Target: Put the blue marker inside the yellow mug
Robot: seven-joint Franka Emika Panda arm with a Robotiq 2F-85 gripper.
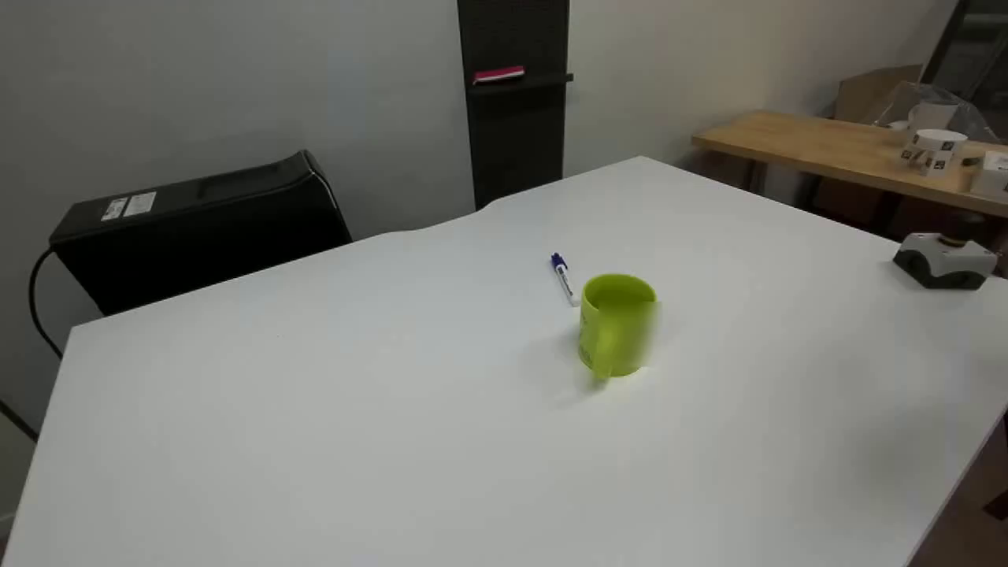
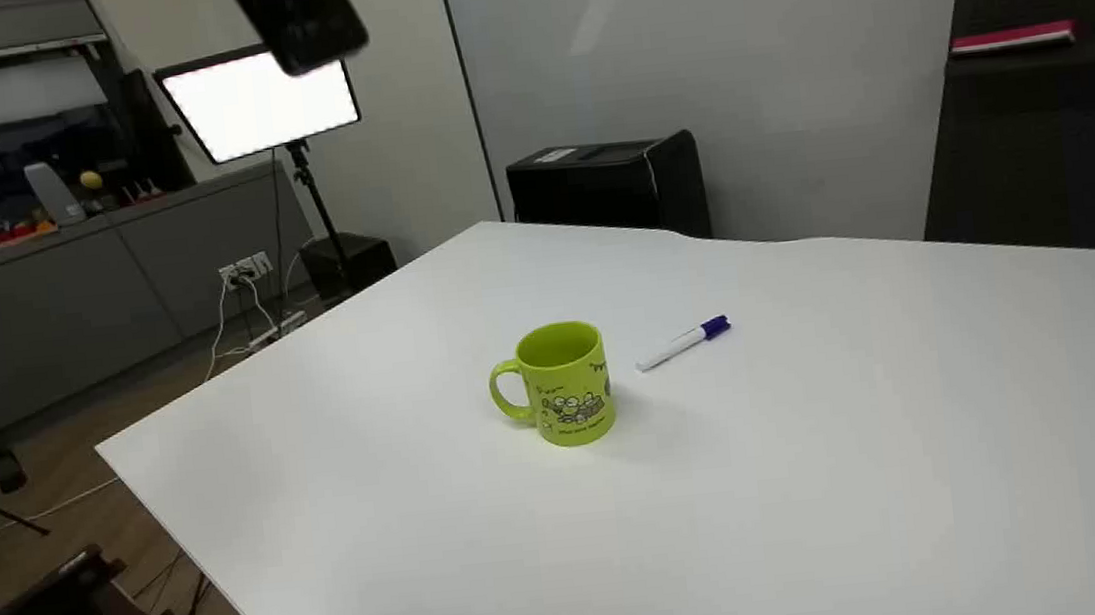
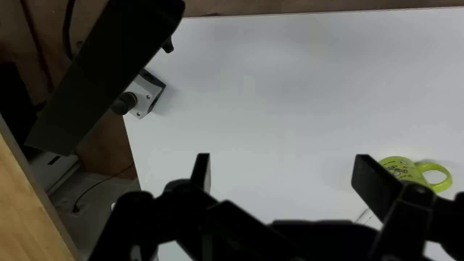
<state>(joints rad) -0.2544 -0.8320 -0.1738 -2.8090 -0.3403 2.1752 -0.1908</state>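
blue-capped marker [image 2: 684, 344] is lying on the surface [image 2: 826, 482] just beside the lime-green mug [image 2: 567, 386], not in it. end effector [image 3: 282, 170]'s wide, holding nothing, so imo everything's left: grab, lift, drop in.

White bench [image 2: 826, 482], yellow mug [image 2: 567, 386] standing upright, blue marker [image 2: 683, 343] lying flat near the mug, apart from it, white-and-black knobbed box [image 1: 943, 261] near one edge.

Light panel [image 2: 262, 106] overexp.; mug [image 1: 617, 331] pt. blurred in ext. view.
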